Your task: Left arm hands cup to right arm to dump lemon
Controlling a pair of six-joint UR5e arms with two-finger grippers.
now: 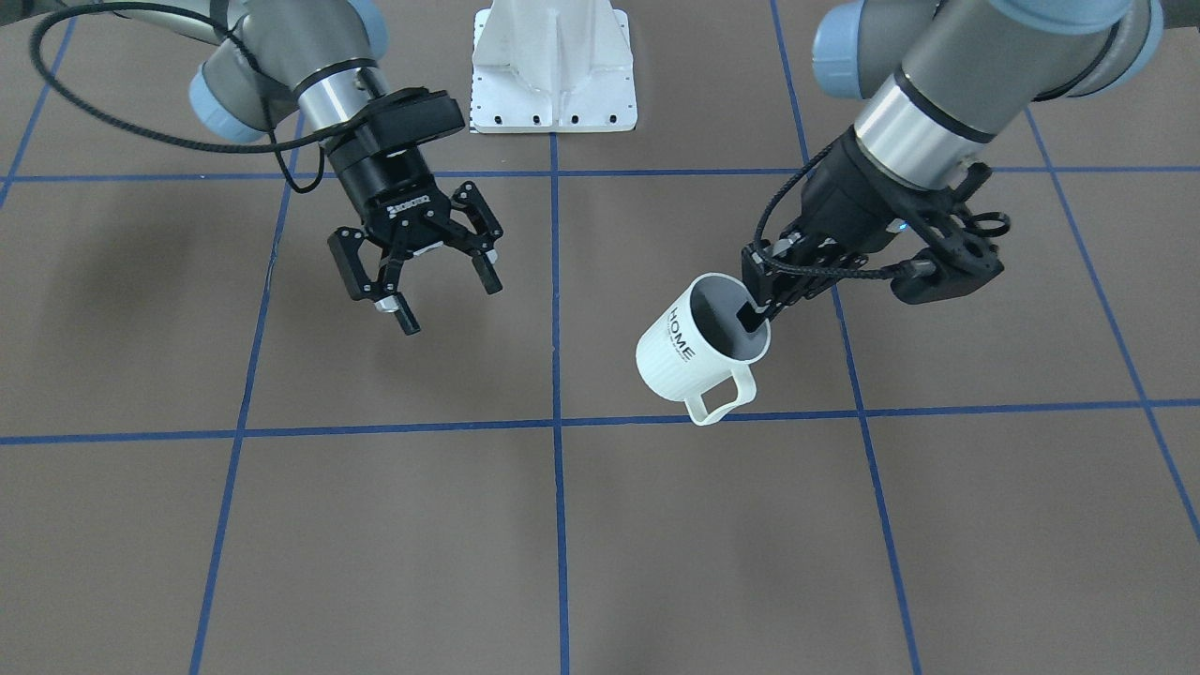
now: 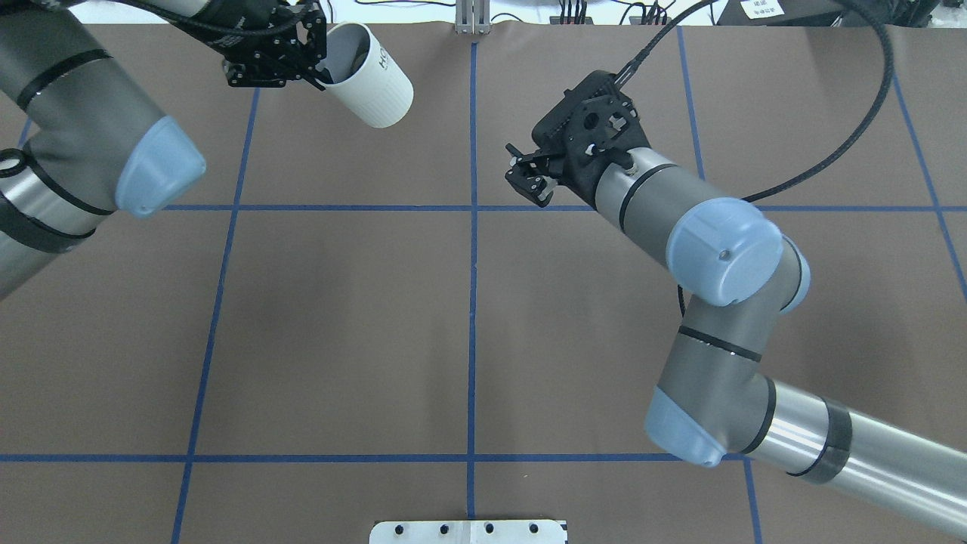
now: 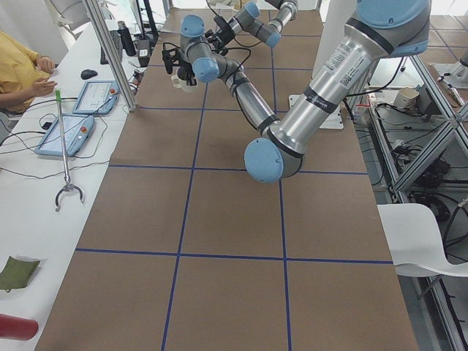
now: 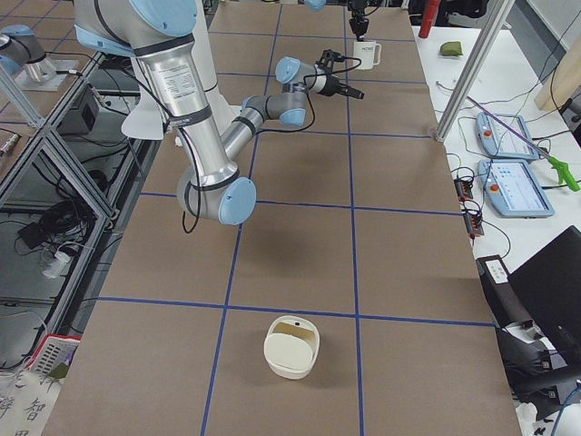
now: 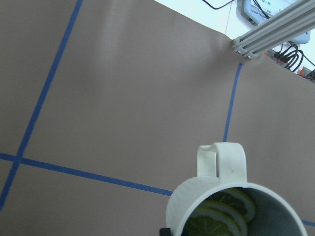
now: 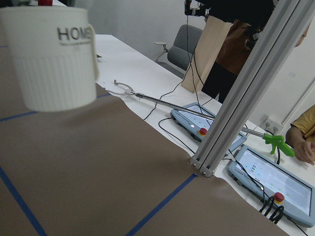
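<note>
The white ribbed cup (image 1: 696, 349) with "HOME" lettering hangs tilted above the table, handle toward the operators' side. My left gripper (image 1: 761, 302) is shut on its rim, one finger inside the grey interior. The cup also shows in the overhead view (image 2: 372, 77) at the top, left of centre, with the left gripper (image 2: 316, 66) beside it. Lemon slices (image 5: 221, 216) lie inside the cup (image 5: 231, 196) in the left wrist view. My right gripper (image 1: 448, 302) is open and empty, well apart from the cup, across the blue centre line. The right wrist view shows the cup (image 6: 54, 59) ahead at top left.
A white mounting plate (image 1: 553, 70) sits at the robot's base. A white bowl-shaped container (image 4: 290, 345) stands on the brown mat near the table's right end. Aluminium posts (image 6: 236, 98), tablets (image 6: 268, 179) and seated operators line the far side.
</note>
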